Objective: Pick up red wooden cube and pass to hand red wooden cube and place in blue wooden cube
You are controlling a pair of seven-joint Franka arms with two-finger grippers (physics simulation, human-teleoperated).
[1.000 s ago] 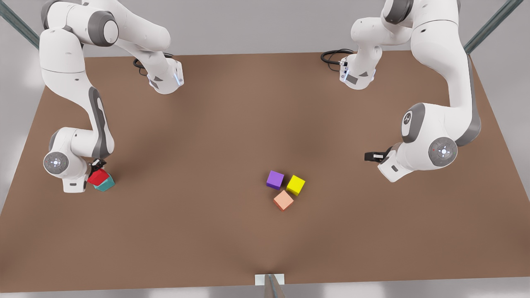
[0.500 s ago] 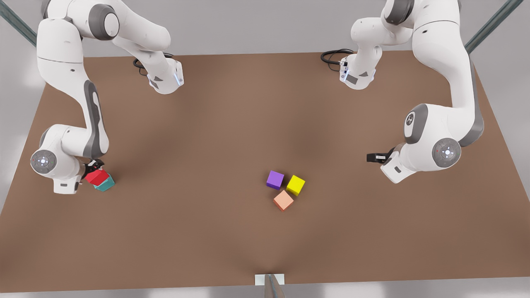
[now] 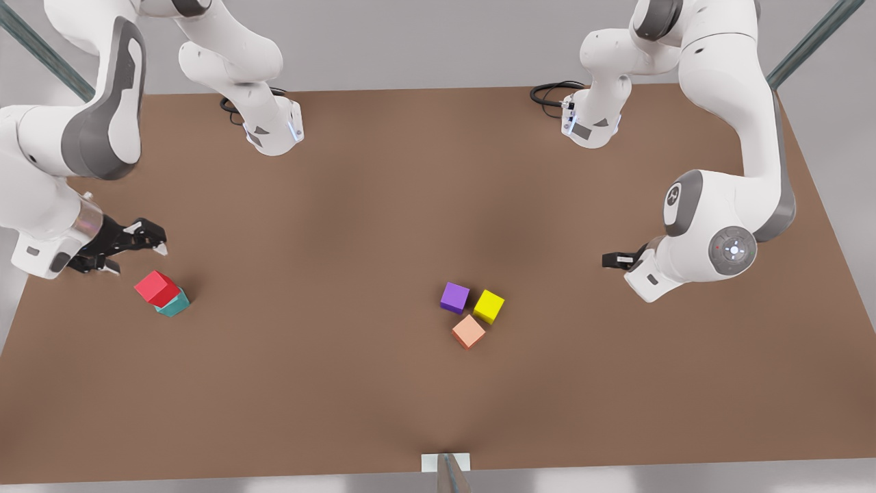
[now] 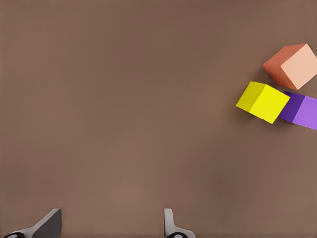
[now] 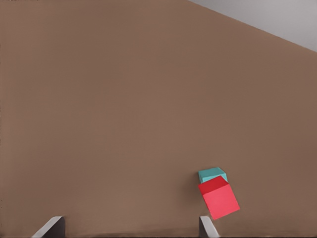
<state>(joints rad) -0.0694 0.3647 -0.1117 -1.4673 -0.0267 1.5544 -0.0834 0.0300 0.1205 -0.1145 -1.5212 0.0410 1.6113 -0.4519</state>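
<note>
The red wooden cube (image 3: 157, 287) rests on top of the blue wooden cube (image 3: 175, 304), set slightly askew so that part of the teal block shows beneath it; both lie just below and beside the right gripper (image 3: 133, 245) as the front view shows them. The right gripper is released, its fingers spread with nothing between them, raised clear of the stack. Judged from this arrangement, the placing step is complete, and the gripper stands off so as not to disturb the upper cube. In the right wrist view the red wooden cube (image 5: 219, 197) and blue wooden cube (image 5: 212, 174) appear ahead of the gripper's fingertips (image 5: 207, 226).

The left gripper (image 3: 616, 259) waits at the opposite side of the tabletop (image 3: 356, 205), its fingers parted and empty. Ahead of it, well apart, lie three bystander blocks: the purple cube (image 3: 454, 297), yellow cube (image 3: 488, 305) and salmon-orange cube (image 3: 469, 331), clustered close together. The overhang of the red cube suggests a modest risk of tipping if nudged.
</note>
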